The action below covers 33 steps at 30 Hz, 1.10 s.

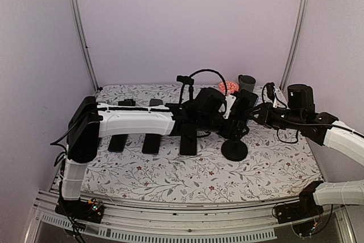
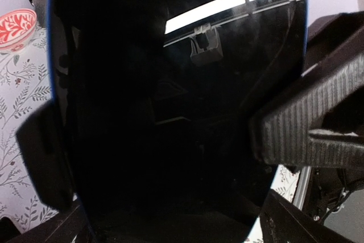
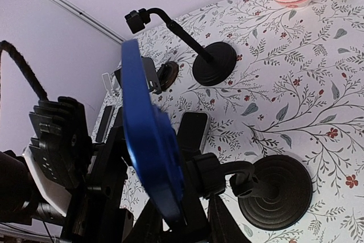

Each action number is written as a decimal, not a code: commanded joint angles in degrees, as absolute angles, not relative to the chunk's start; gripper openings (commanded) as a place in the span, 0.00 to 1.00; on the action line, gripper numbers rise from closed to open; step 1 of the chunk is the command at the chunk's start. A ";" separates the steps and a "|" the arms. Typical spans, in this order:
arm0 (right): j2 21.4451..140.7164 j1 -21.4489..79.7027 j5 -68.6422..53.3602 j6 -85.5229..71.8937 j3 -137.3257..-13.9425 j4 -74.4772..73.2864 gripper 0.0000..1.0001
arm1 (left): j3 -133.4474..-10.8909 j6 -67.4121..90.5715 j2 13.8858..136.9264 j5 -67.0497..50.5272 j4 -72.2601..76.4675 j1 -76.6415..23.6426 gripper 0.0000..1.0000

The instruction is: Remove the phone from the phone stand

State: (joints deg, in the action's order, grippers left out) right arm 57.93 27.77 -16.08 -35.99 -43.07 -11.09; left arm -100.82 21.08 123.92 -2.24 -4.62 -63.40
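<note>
The phone [image 2: 170, 83] fills the left wrist view with its black screen. From the right wrist view it shows edge-on in a blue case [image 3: 151, 146], upright in the phone stand's clamp. My left gripper [image 2: 159, 146] is open, one finger [image 2: 42, 157] at the phone's left edge and the ribbed pad [image 2: 307, 135] at its right edge. My right gripper [image 3: 190, 220] is shut on the phone stand's holder behind the phone. The stand's neck [image 3: 244, 180] runs to its round black base [image 3: 276, 192], which rests on the floral cloth [image 1: 234, 150].
A second stand with a gooseneck [image 3: 213, 64] rises further back. Three dark phones lie flat on the cloth [image 1: 117, 142] [image 1: 152, 142] [image 1: 188, 143]. A red patterned bowl [image 1: 228, 87] and a grey cup [image 1: 247, 82] sit at the back edge.
</note>
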 commanded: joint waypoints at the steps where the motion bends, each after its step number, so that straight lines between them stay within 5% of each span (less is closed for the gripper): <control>1: 57.31 28.31 -16.37 -37.08 -44.12 -4.50 0.13 | -103.52 20.74 125.31 0.47 -6.34 -64.23 0.95; 6: 56.74 28.33 -16.89 -37.25 -43.55 -4.69 0.18 | -102.91 20.92 124.95 0.06 -4.54 -64.25 0.82; 10: 55.87 28.30 -17.22 -35.77 -44.36 -6.92 0.38 | -101.59 21.08 124.19 0.59 -3.95 -63.90 0.65; 14: 53.83 26.87 -19.59 -33.81 -43.94 -8.56 0.66 | -99.15 21.77 122.96 0.17 -2.64 -63.03 0.58; 16: 52.61 25.08 -22.12 -32.89 -42.97 -8.65 0.71 | -97.71 21.74 122.13 -0.63 -1.50 -62.74 0.57; 33: 53.34 18.19 -38.93 -28.73 -37.06 -4.59 0.61 | -96.57 20.67 121.18 -2.46 -0.18 -62.25 0.48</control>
